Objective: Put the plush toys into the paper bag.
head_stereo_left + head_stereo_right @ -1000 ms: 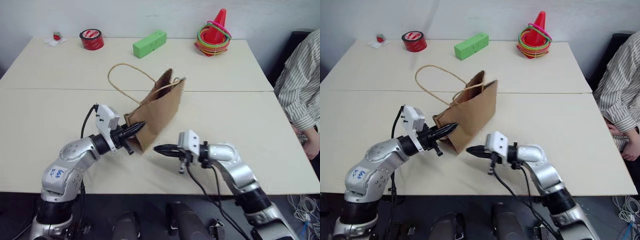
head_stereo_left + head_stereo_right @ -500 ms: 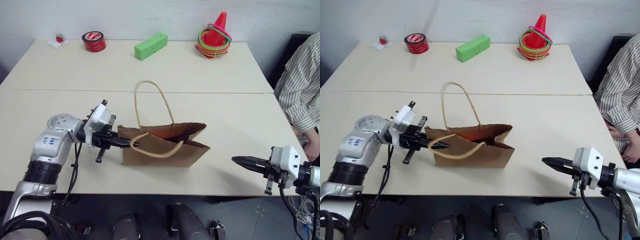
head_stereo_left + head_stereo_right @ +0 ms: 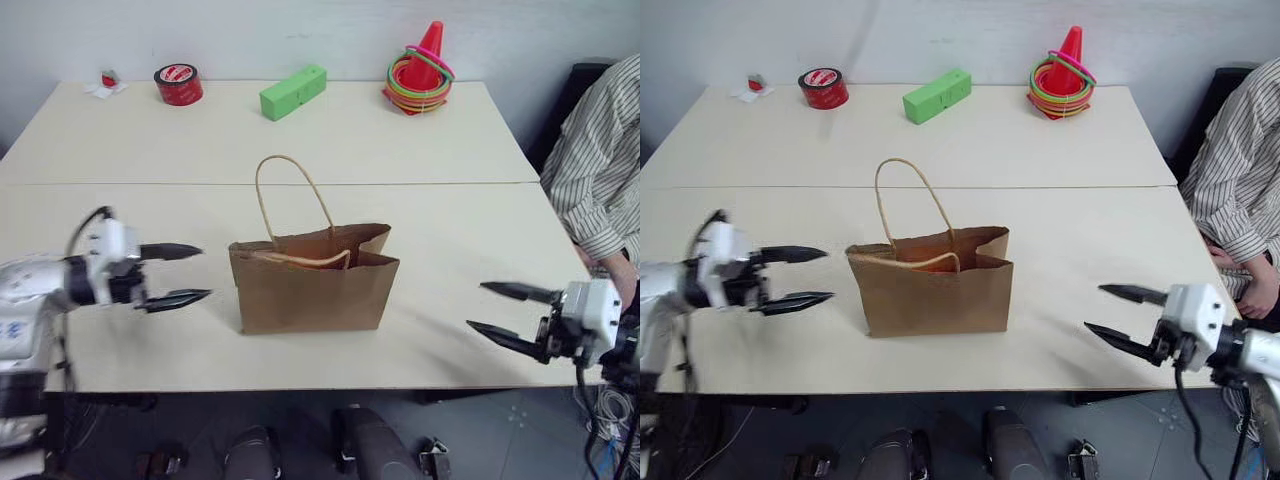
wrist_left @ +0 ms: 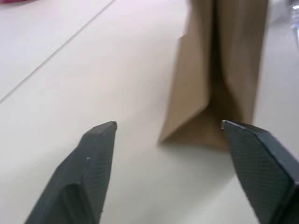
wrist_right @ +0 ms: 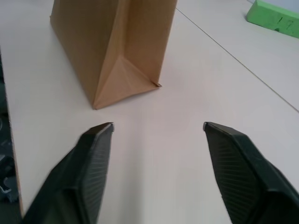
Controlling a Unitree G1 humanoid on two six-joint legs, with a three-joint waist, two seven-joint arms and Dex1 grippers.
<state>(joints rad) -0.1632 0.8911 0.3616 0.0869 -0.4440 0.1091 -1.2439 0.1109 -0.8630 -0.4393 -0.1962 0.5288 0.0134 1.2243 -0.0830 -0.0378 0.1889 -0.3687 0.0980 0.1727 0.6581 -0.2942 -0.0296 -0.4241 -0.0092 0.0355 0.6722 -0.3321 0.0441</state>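
Observation:
The brown paper bag [image 3: 312, 290] stands upright in the middle of the table, with one cord handle raised and the other folded over its mouth. The plush toys are hidden; a faint orange tint shows inside the bag's mouth [image 3: 932, 256]. My left gripper [image 3: 204, 272] hangs open left of the bag, apart from it, pointing at its narrow side [image 4: 219, 70]. Far to the right, my right gripper [image 3: 476, 305] is open near the table's front edge, facing the bag's other narrow side [image 5: 107, 46]. Neither gripper holds anything.
Along the far edge stand a red tape roll [image 3: 178, 83], a green block [image 3: 292, 91], an orange cone with coloured rings [image 3: 420, 70] and a small red-and-white item [image 3: 106, 80]. A person in a striped shirt [image 3: 600, 170] sits at the right.
Both grippers have gone from shut to open. The left one drew back to the left, away from the bag; the right one swung out to the right. The bag now stands upright.

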